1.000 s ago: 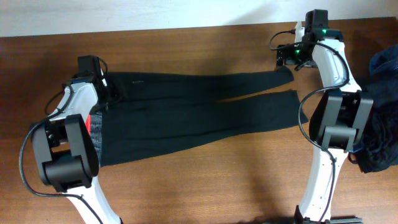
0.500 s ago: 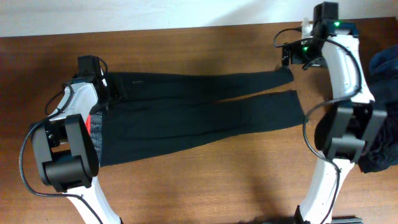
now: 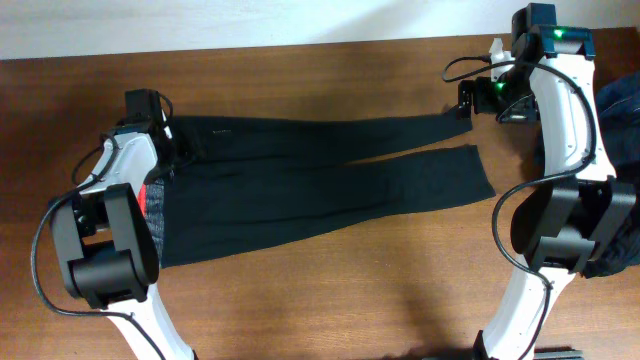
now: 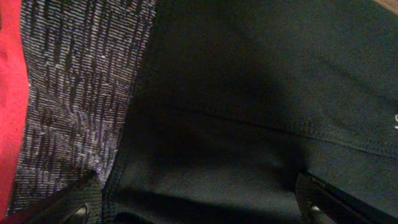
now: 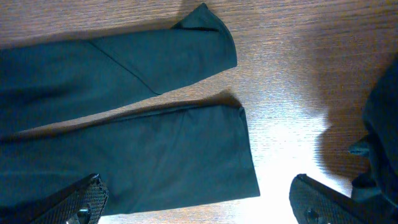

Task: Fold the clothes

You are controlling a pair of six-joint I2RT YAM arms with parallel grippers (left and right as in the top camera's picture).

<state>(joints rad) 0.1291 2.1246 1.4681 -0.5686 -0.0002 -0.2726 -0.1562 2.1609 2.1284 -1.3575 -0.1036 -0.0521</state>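
Pre-grasp step: pants (image 3: 320, 190) lie flat across frame centre. I hold the left gripper (image 4: 199, 208) over the waistband (image 4: 74, 93) and the right gripper (image 3: 466, 100) by the cuffs (image 5: 211, 37). Both gape wide, empty. Next: hold still, grippers open.

Robot lab bench, by the look: left arm (image 3: 105, 250) and right arm (image 3: 560, 215) at a wood table (image 3: 330, 300), bare white wall (image 3: 200, 25) along frame top, garment heap (image 3: 622, 108) at right edge.
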